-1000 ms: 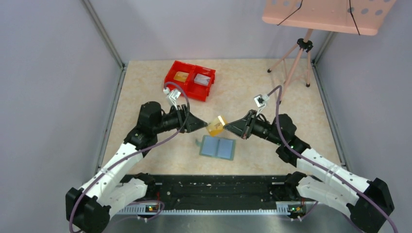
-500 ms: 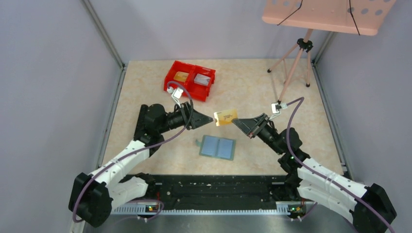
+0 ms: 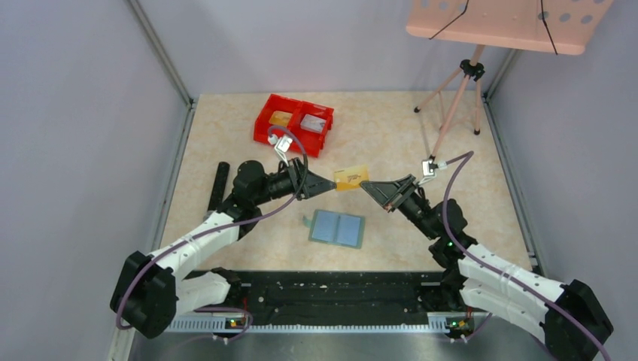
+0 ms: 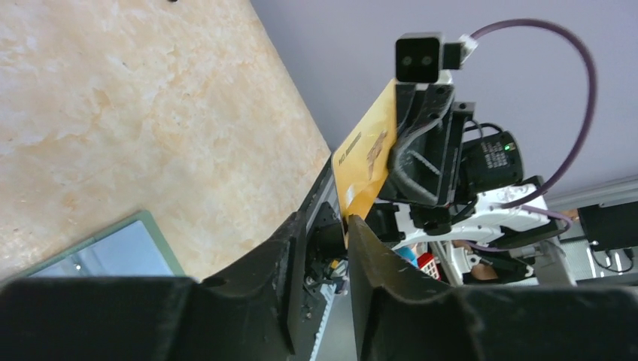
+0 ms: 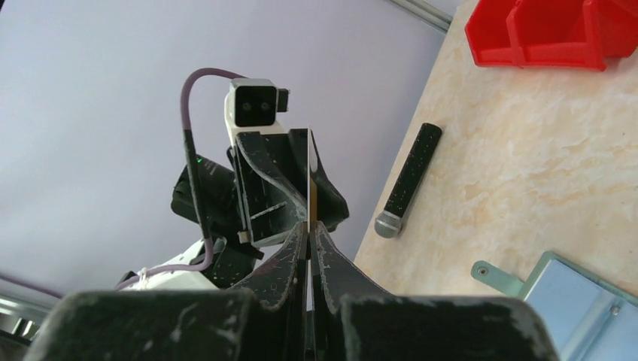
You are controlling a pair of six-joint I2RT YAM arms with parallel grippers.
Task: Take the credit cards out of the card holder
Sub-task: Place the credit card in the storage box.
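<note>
A gold-yellow credit card (image 3: 351, 177) hangs in the air between the two grippers, above the table. My right gripper (image 3: 363, 184) is shut on its right end; in the right wrist view the card (image 5: 309, 173) stands edge-on between the closed fingers (image 5: 309, 226). My left gripper (image 3: 331, 183) is open, with the card's other end (image 4: 366, 162) at the tip of its right finger (image 4: 322, 224). The sage-green card holder (image 3: 337, 228) lies open and flat on the table below, its pale blue pockets up (image 4: 113, 252) (image 5: 579, 301).
A red double bin (image 3: 295, 124) at the back holds a gold card on the left and a pale card on the right. A black speckled stick (image 3: 219, 184) lies left of the left arm. A tripod (image 3: 459, 86) stands at the back right.
The right gripper moved the gold card a little to the right in the air, and is still moving. The left gripper moved right, up to the card's free end.
</note>
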